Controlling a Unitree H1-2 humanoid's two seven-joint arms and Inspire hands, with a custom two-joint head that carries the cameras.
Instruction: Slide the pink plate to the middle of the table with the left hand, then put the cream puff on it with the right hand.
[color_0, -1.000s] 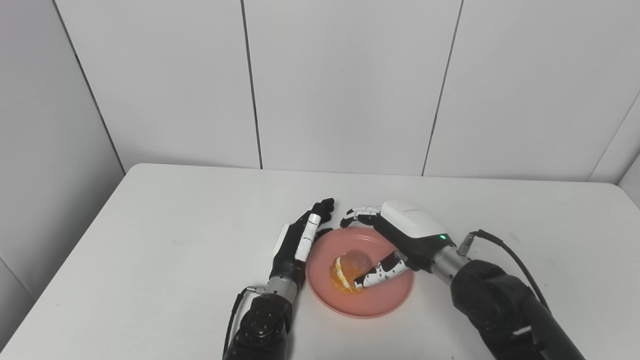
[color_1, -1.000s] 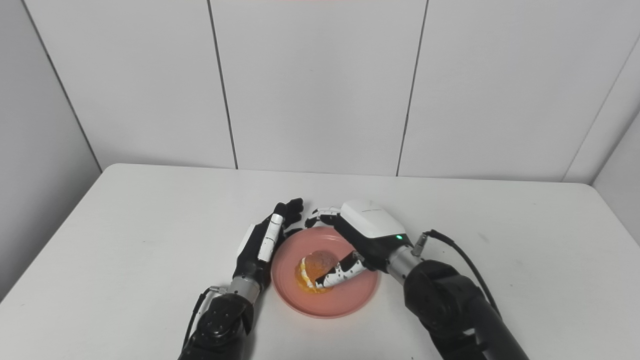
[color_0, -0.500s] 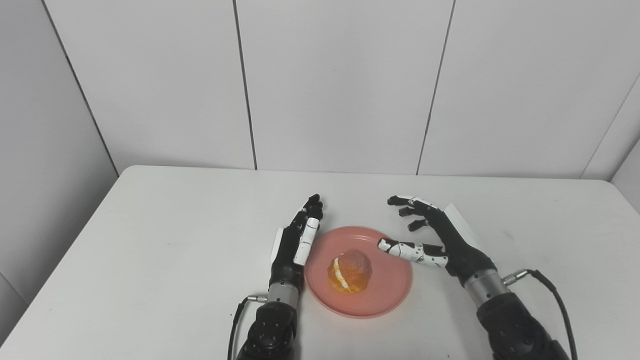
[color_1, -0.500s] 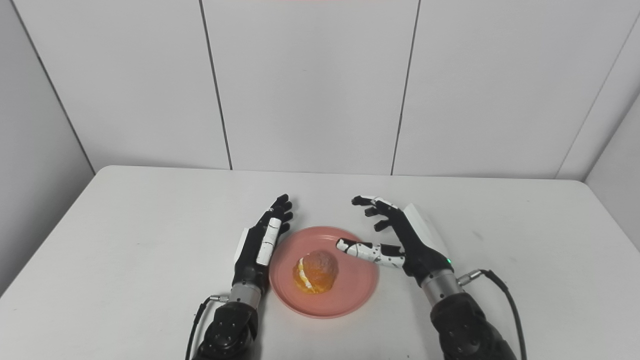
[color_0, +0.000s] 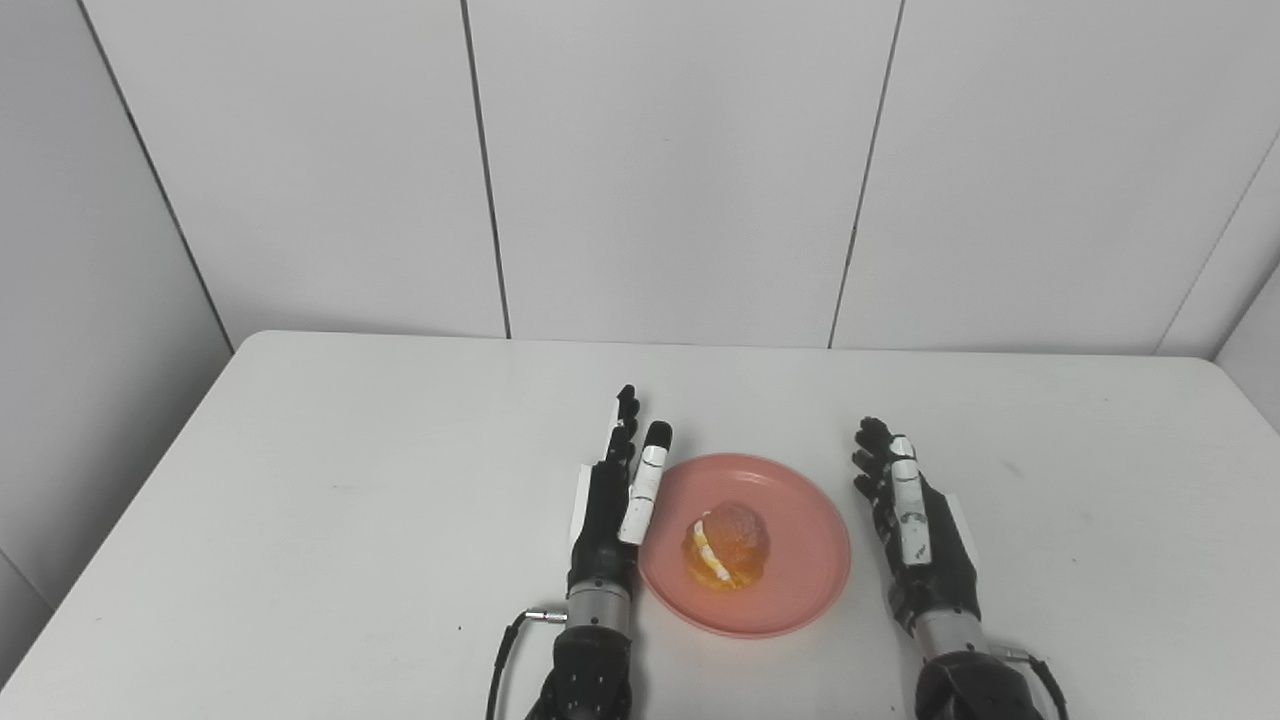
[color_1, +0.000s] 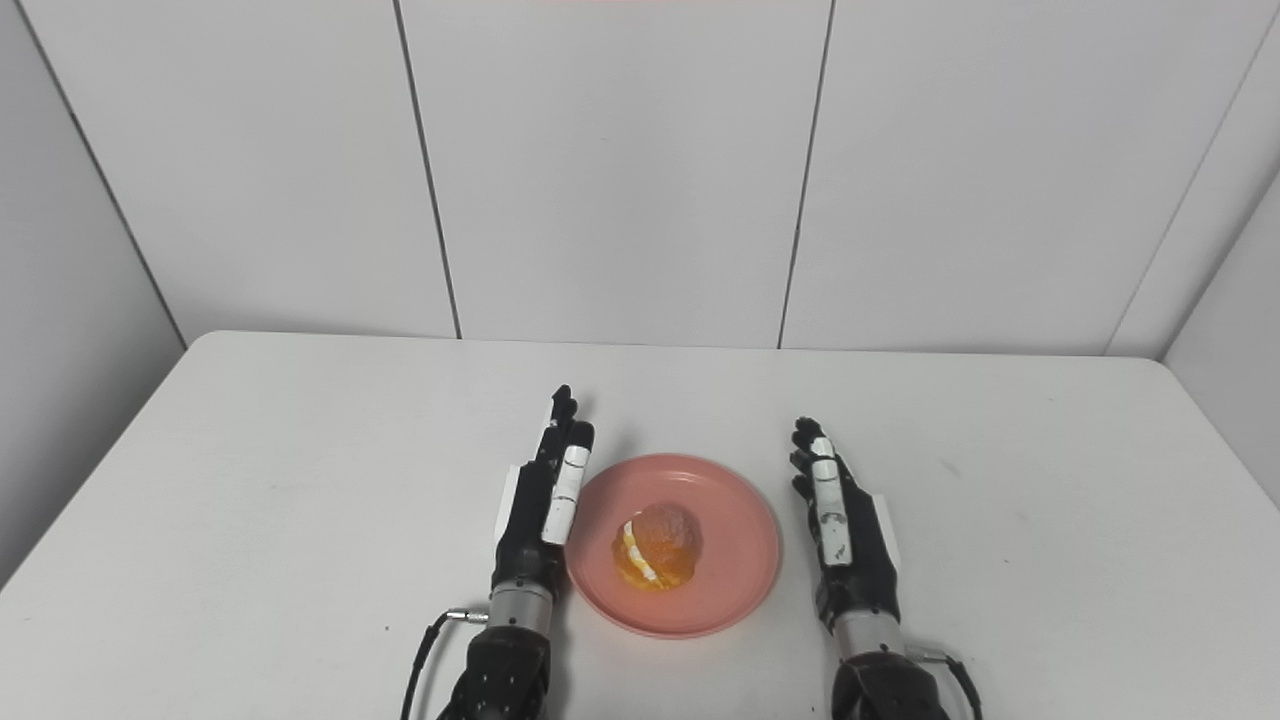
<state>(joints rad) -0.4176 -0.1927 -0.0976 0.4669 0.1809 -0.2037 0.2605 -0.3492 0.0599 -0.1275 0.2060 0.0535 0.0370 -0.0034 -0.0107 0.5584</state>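
The pink plate (color_0: 790, 590) lies near the middle of the white table (color_0: 300, 480), toward its front. The cream puff (color_0: 727, 545), golden with a white cream line, sits on the plate. My left hand (color_0: 615, 505) is open, fingers straight, standing on edge just left of the plate's rim. My right hand (color_0: 915, 530) is open and empty, fingers straight, to the right of the plate and a little apart from it. In the right eye view the plate (color_1: 740, 590), puff (color_1: 657, 545), left hand (color_1: 540, 505) and right hand (color_1: 845, 535) show the same layout.
White wall panels (color_0: 680, 170) rise behind the table's back edge. A grey side wall (color_0: 90, 300) stands at the left. Cables run from both wrists at the picture's bottom edge.
My right hand let go of the cream puff, drew back off the plate to its right side and straightened its fingers. My left hand straightened beside the plate. The camera shifted slightly.
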